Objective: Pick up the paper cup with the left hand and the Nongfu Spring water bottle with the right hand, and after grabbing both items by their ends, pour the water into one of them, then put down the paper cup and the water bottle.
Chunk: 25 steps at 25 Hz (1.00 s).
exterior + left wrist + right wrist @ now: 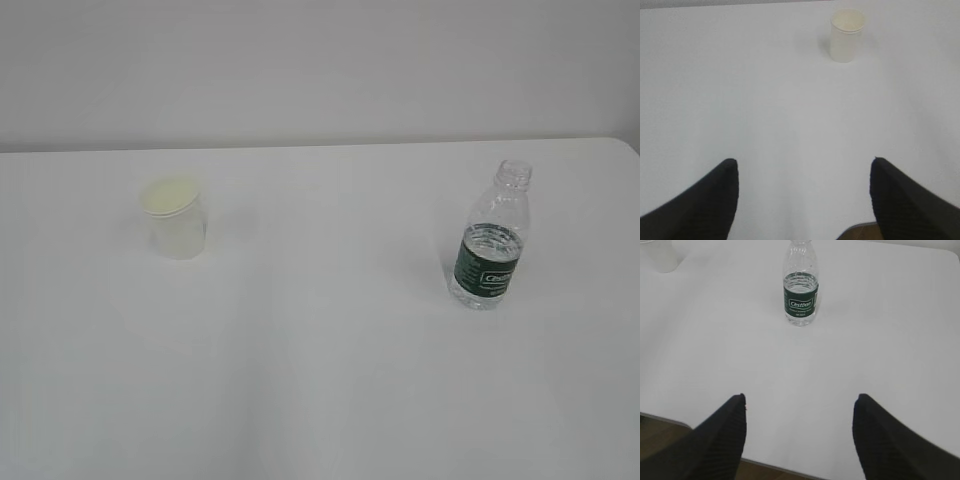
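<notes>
Two things stand on my white tabletop (320,380), and the surface itself is plain, matte and unmarked, running back to a pale wall (320,60) that meets its far edge. The far right corner of the tabletop is rounded. In both wrist views a strip of brown floor (660,432) shows past the near edge.

The paper cup (177,217) stands upright toward the far left part of the tabletop, mouth up, wider at the rim than at the base, with its cream-yellow inside visible. Its long axis is vertical. The water bottle (489,240) stands upright toward the far right, well apart from the cup, neck up and uncapped, long axis vertical too. Its dark green label faces the near edge, and the water (800,285) reaches about the top of that label.

My left tool (805,172) hangs over the near edge with its two black fingers (715,200) spread wide and nothing between them; the cup sits far ahead of it, a little to the right of its centre line. My right tool (800,407) is likewise spread open and empty above the near edge, with the bottle well ahead of it.
</notes>
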Tool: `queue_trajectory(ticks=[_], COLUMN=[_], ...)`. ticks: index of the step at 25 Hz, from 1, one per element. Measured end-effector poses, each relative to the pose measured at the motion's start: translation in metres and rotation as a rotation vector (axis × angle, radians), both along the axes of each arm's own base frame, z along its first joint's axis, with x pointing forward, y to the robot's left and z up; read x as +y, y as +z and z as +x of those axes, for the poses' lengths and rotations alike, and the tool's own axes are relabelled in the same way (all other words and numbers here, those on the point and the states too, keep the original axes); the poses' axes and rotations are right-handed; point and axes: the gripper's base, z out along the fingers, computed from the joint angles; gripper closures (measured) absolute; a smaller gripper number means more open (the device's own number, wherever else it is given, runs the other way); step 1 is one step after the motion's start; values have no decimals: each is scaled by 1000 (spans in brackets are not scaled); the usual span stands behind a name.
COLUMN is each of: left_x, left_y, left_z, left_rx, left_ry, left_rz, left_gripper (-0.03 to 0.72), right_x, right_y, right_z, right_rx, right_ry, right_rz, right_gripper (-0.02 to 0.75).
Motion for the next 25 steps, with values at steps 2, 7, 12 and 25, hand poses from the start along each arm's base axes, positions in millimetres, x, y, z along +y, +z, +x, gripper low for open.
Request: queue_trajectory(ticks=[2, 7, 12, 25], left_x=[0, 0, 0, 0], left_y=[0, 0, 0, 0], left_z=[0, 0, 0, 0], left_rx=[0, 0, 0, 1], left_ry=[0, 0, 0, -3], left_rz=[0, 0, 0, -5], left_gripper=[101, 101, 101, 101], right_x=[0, 0, 0, 1], right_y=[0, 0, 0, 7], right_z=[0, 0, 0, -1], right_rx=[0, 0, 2, -31], right_ry=[0, -2, -10, -36], right_rz=[0, -2, 11, 87], right_gripper=[237, 237, 237, 237])
